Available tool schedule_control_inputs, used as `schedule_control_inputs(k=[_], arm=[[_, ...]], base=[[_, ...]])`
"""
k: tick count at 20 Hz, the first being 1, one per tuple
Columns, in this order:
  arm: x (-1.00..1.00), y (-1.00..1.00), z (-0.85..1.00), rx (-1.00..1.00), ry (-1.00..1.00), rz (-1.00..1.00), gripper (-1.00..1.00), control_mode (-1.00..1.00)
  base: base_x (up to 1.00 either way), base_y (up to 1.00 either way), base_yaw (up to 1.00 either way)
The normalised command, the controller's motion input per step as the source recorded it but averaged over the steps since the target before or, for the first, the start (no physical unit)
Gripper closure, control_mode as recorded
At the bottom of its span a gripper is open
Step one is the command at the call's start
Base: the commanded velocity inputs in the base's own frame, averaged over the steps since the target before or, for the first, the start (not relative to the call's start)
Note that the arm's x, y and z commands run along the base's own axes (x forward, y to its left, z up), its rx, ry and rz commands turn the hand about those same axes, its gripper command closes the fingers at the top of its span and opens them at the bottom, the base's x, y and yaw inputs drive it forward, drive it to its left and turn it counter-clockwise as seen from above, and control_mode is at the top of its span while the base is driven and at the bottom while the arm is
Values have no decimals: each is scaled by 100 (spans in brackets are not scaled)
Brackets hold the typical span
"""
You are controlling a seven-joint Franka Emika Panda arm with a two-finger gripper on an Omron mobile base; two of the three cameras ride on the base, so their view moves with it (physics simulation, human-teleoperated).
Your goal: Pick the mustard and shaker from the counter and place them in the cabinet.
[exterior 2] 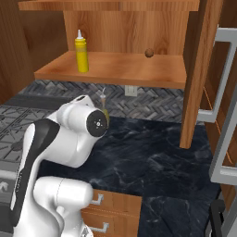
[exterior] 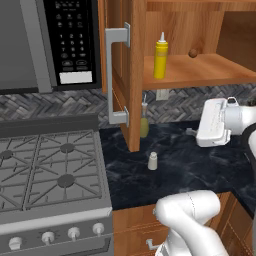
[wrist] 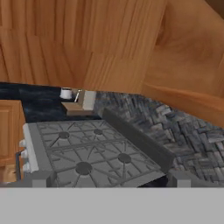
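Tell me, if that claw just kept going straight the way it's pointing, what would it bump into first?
Judging from the hand view, probably the grey gas stove, since the camera looking along the gripper faces its burners. The open cabinet door and the shaker sit off that line. Depth is hard to judge.

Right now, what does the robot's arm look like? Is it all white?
Mostly white. The arm is made of fat, rounded, glossy shells, with a dark black band curving along one side and a round dark cap with a small pale dot at one joint. Its hand is a white, boxy block on a grey wrist.
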Motion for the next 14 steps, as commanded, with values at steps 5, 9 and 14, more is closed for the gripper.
schedule_control_inputs(k=[5,9,14], arm=[[10,0,-55,-6,12,2,-100,-100],[26,0,-50,-5,12,0,-100,-100],[28,-1,-48,-5,13,0,-100,-100]], base=[[0,0,0],[0,0,0],[0,0,0]])
